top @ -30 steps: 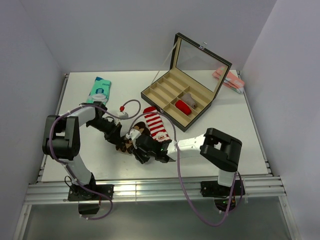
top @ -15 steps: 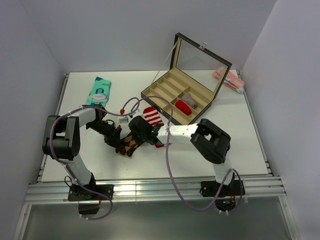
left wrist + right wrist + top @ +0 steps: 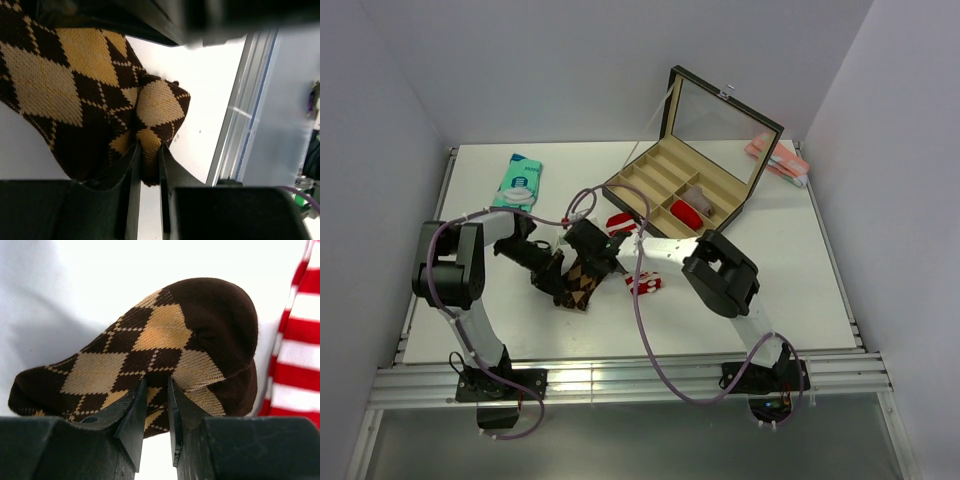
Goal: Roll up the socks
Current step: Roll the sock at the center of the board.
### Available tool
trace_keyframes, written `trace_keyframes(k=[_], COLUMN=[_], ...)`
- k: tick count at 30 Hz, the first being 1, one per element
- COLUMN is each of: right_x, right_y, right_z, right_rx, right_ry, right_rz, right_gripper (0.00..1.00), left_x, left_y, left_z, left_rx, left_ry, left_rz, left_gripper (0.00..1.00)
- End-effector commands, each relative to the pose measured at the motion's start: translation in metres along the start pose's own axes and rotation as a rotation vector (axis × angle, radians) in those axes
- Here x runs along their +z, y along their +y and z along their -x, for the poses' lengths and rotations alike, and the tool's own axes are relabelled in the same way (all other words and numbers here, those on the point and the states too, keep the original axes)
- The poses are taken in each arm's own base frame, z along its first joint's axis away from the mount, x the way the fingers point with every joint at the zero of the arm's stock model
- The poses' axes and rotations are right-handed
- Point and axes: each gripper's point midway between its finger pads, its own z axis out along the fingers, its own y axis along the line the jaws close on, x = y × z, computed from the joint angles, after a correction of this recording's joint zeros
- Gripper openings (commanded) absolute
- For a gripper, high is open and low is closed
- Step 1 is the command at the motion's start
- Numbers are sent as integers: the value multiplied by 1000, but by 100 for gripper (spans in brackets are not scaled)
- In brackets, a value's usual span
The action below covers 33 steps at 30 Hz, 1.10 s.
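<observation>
Here, seen from above, two robot arms meet over a white surface [image 3: 790, 285], and only the left one holds the argyle sock [image 3: 582, 288]. The sock is brown with tan diamonds and lies a little left of centre. The left pincer [image 3: 556, 276] reaches it from the left and is clenched on its near edge. In the left wrist view its two dark fingers [image 3: 131, 180] stand almost together with a thin fold of the argyle sock [image 3: 85, 65] nipped between them. The rest of the knit spreads away from the fingers. The right pincer [image 3: 588, 262] comes in from the right, its arm stretched low across the surface, and it hovers over the sock's far end. In the right wrist view its fingers [image 3: 132, 420] stand just over the sock, and the argyle sock [image 3: 165, 330] humps up beyond them in a rounded dome. The striped sock [image 3: 644, 284], red and white, lies just right of the argyle one. It is partly under the right arm, so it shows as two patches, one on either side of the arm. Its stripes [image 3: 295, 340] fill the right edge of the right wrist view, a narrow gap away from the argyle sock. Behind the socks a box [image 3: 650, 178] stands with its lid raised, and a red roll [image 3: 685, 213] sits in one compartment. A teal packet [image 3: 518, 180] lies at the far left of the surface.
</observation>
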Motion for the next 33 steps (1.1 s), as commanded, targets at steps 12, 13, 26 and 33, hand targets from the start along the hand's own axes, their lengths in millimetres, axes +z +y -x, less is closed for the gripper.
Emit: trace_keyframes(k=[12,13,26,33], right_x=[-1,-1,-51,-96], right_y=[-14,-16,-30,1], right_z=[28,26,35,26], right_rx=[-107,-101,-5,-150], right_ry=[-156,-168,-361,-427], right_rz=[31,33,49,257], right_gripper=[36,38,44,47], left_x=[4,3,2,6], left_y=[50,57,90,88], left_z=[4,8,-4,-2], left_rx=[-273,-300,-437,-436], left_ry=[21,12,84,114], left_rz=[218,255,428,441], left_gripper=[0,0,0,0])
